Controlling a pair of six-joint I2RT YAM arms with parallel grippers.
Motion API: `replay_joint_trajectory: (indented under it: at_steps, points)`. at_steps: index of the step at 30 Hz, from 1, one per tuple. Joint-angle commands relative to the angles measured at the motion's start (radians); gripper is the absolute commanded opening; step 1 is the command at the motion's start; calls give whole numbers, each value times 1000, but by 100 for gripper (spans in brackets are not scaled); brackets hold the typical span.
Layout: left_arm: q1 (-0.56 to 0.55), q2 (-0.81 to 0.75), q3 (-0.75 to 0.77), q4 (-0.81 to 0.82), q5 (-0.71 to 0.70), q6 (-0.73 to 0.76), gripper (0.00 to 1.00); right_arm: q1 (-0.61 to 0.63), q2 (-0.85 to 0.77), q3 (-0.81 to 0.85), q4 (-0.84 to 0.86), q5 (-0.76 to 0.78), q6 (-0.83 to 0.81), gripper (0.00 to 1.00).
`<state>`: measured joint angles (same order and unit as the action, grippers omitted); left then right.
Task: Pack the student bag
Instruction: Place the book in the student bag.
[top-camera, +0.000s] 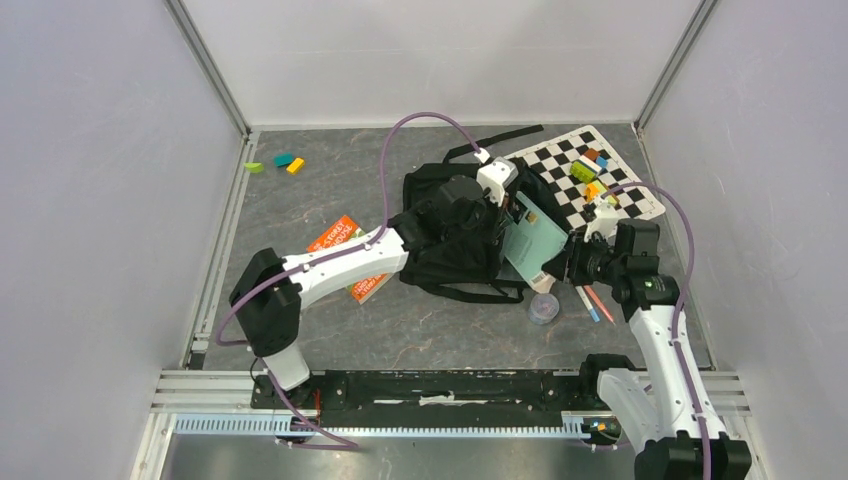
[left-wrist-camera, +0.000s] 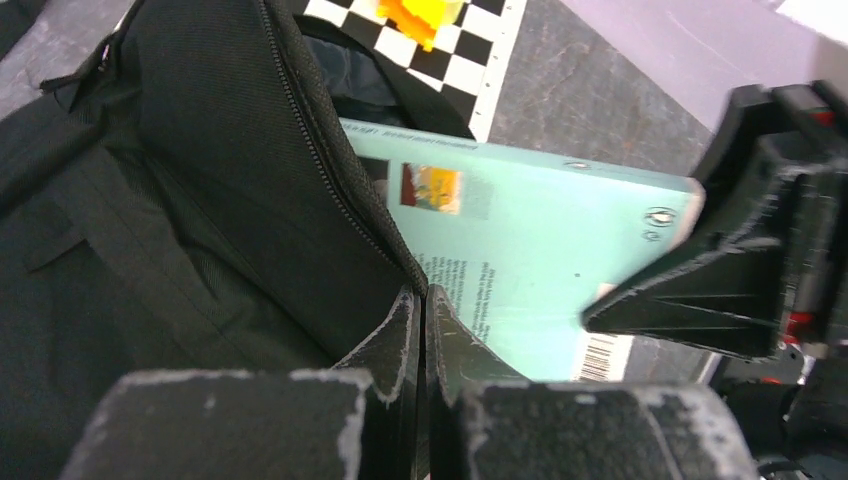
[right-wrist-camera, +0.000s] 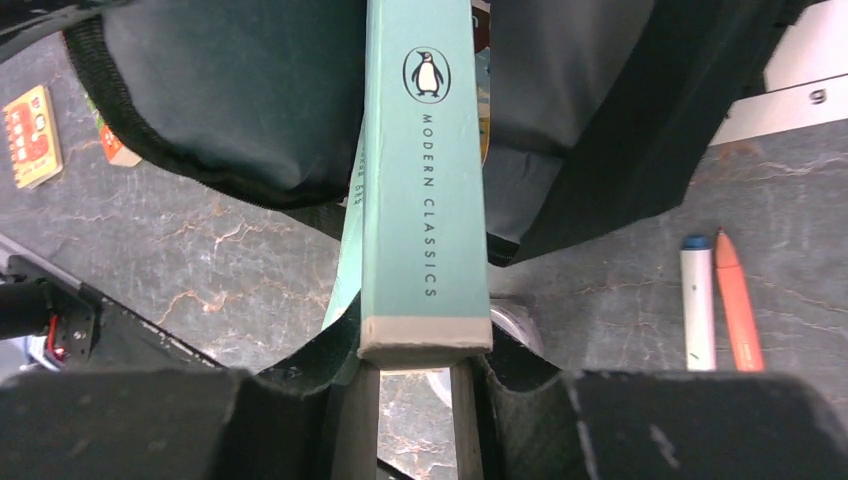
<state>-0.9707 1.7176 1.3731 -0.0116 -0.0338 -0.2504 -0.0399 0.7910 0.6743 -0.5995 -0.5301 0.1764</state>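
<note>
The black student bag (top-camera: 450, 235) lies mid-table with its mouth facing right. My left gripper (top-camera: 508, 203) is shut on the zipper edge of the bag's opening (left-wrist-camera: 330, 190), pinching it at the fingertips (left-wrist-camera: 425, 305) and holding the flap up. My right gripper (top-camera: 563, 265) is shut on the bottom end of a teal paperback book (top-camera: 525, 240), gripping its spine (right-wrist-camera: 425, 150) between the fingers (right-wrist-camera: 425, 350). The book's far end sits inside the bag's mouth (right-wrist-camera: 230, 90). The book's back cover (left-wrist-camera: 530, 240) and my right gripper (left-wrist-camera: 760, 250) show in the left wrist view.
An orange book (top-camera: 345, 255) lies partly under the left arm. A checkered mat (top-camera: 625, 195) with coloured blocks is at the back right. A clear round container (top-camera: 543, 307) and two pens (right-wrist-camera: 715, 300) lie near the right gripper. Small blocks (top-camera: 280, 162) sit back left.
</note>
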Motion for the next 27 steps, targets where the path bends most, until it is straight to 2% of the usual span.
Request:
replay_joint_trajectory:
  at_steps: [1,6,12,19,27]
  points:
    - [-6,-105,-1,100,129,69,2,0,22,16,141,-118,38,0]
    - [-5,-183,-21,77,148,98,2,1,58,18,174,-119,76,0]
    - [-5,-236,-25,42,180,112,2,34,94,4,298,-159,181,0]
    - [-3,-235,-29,25,170,113,2,169,156,-33,521,-122,327,0]
    - [5,-204,-37,47,176,100,2,360,289,-76,762,-5,432,0]
